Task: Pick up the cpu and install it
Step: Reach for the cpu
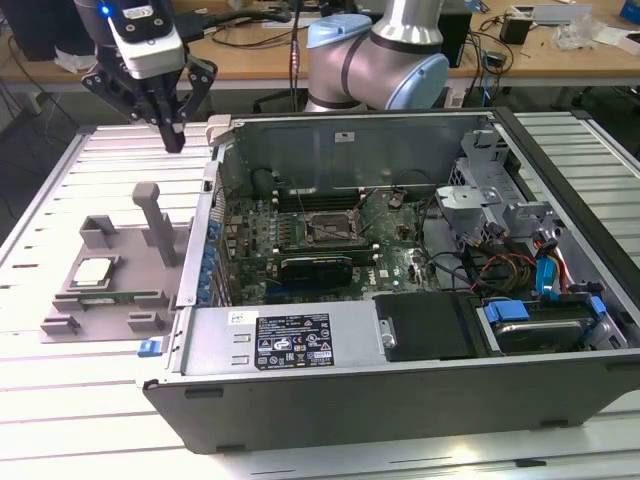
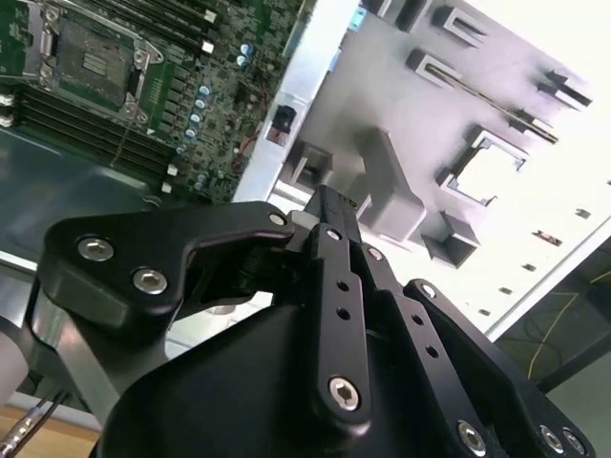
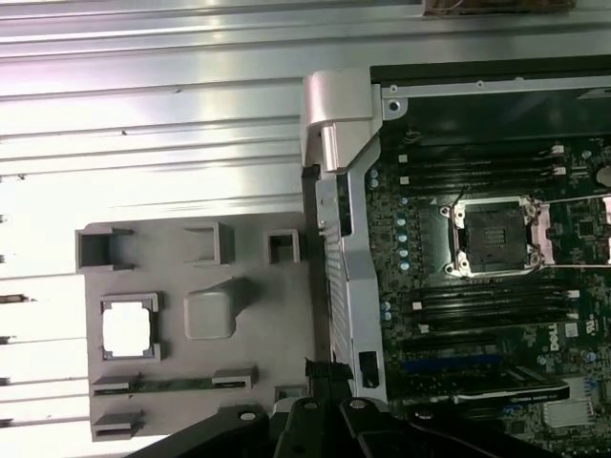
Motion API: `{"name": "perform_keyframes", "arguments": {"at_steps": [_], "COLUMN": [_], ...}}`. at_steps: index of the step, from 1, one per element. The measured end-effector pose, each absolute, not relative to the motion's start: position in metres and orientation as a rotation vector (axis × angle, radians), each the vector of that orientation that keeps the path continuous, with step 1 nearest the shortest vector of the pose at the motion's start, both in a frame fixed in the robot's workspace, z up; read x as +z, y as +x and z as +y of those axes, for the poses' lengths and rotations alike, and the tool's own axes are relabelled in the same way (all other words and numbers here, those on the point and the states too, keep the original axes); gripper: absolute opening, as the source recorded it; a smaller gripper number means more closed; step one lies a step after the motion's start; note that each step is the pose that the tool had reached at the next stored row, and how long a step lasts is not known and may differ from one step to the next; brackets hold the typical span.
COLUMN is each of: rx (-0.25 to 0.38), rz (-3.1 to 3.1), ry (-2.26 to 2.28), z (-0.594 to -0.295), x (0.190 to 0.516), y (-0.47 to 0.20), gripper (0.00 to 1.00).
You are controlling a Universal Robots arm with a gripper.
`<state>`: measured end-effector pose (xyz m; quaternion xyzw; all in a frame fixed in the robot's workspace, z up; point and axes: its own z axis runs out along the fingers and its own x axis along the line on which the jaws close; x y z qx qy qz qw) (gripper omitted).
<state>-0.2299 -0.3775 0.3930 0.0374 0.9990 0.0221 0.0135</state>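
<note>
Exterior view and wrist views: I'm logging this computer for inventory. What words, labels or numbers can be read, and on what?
Black label on the power supply: white print, too small to read.
White sticker beside it: too small to read.
Motherboard, first wrist view: white markings, too blurred to read.
Cpu in the grey tray: no legible print.
Nothing can be quoted.

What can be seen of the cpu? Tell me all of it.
The cpu is a small, thin, flat square chip with a pale silvery, metal-looking top. It lies flat, top up, in a square recess of the grey plastic tray beside the open computer case, at the exterior view's left. Nothing grips it; the end effector hangs higher up, apart.
</note>
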Motion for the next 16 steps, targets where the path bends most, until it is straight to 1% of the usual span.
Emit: {"name": "perform_keyframes", "arguments": {"at_steps": [7, 16], "rx": [0.069, 0.069], "rz": [3.112, 3.112], "ry": [0.117, 0.117], "z": [-0.374, -0.374], "x": [0.392, 0.381], "y": [-0.247, -0.273], "gripper": [0.11, 0.11]}}
